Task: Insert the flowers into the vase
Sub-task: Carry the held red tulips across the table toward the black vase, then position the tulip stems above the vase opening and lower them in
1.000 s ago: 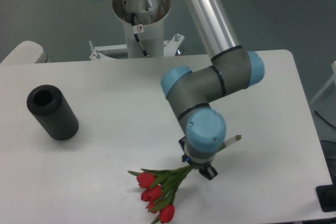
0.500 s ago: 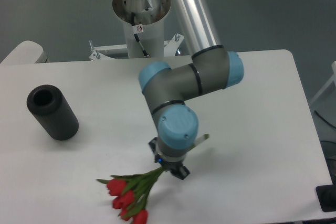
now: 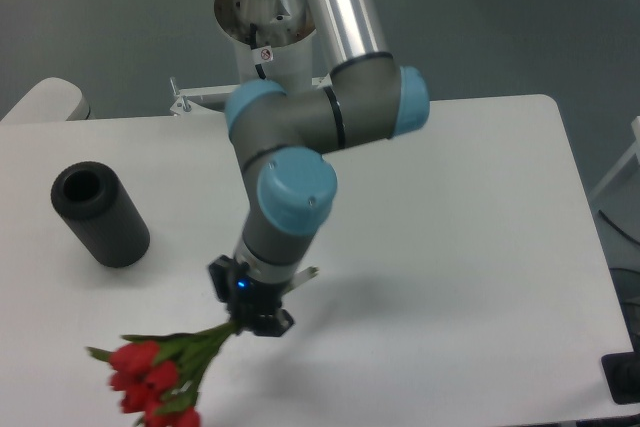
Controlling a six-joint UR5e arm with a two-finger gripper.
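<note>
Red tulip buds on green stems, the small tied bunch of flowers (image 3: 160, 379), hang low at the front left of the white table (image 3: 470, 247), blurred, with the stem ends running up to the right into our black two-finger gripper (image 3: 250, 315). We see the gripper closed on those stems, a pale stem tip poking out on its far side. The matte black thick-walled cylindrical vase (image 3: 99, 215) stands well apart at the left, its round hole facing up.
</note>
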